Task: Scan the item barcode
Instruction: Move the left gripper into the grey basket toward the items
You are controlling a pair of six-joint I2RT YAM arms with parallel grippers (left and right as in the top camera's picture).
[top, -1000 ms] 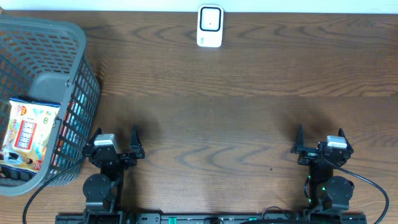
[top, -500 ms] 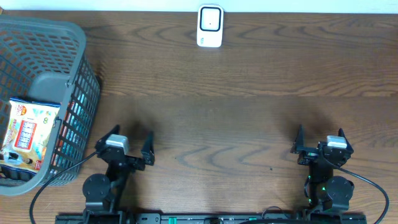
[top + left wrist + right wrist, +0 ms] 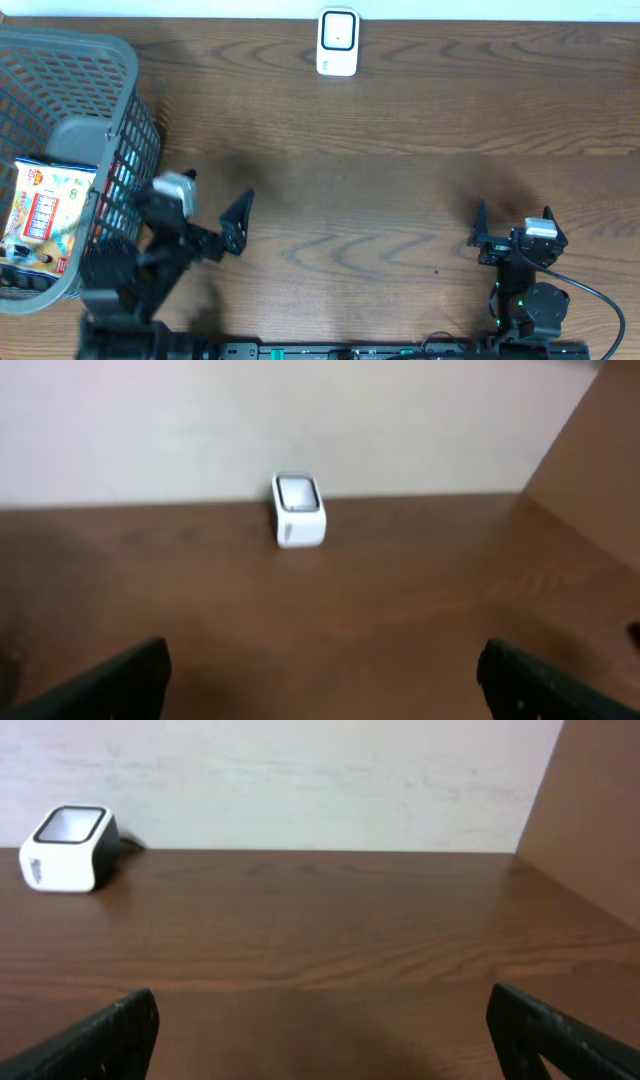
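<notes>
A colourful flat packet, the item (image 3: 42, 215), lies in the grey mesh basket (image 3: 125, 60) at the table's left; no barcode shows on it. The white scanner (image 3: 338, 42) stands at the far middle edge against the wall, and appears as the scanner (image 3: 298, 510) in the left wrist view and the scanner (image 3: 68, 848) in the right. My left gripper (image 3: 190, 212) hangs open above the table just right of the basket, empty, open gripper (image 3: 325, 685). My right gripper (image 3: 514, 212) rests open and empty near the front right, open gripper (image 3: 322, 1040).
The basket's tall wall stands close to the left arm. More dark things lie low in the basket beside the packet. A pale wall (image 3: 300, 780) closes the table's far side, and a brown panel (image 3: 590, 810) rises at the right.
The left arm has lifted off its rest and swung up and forward, jaws still wide. The right arm has not moved.
</notes>
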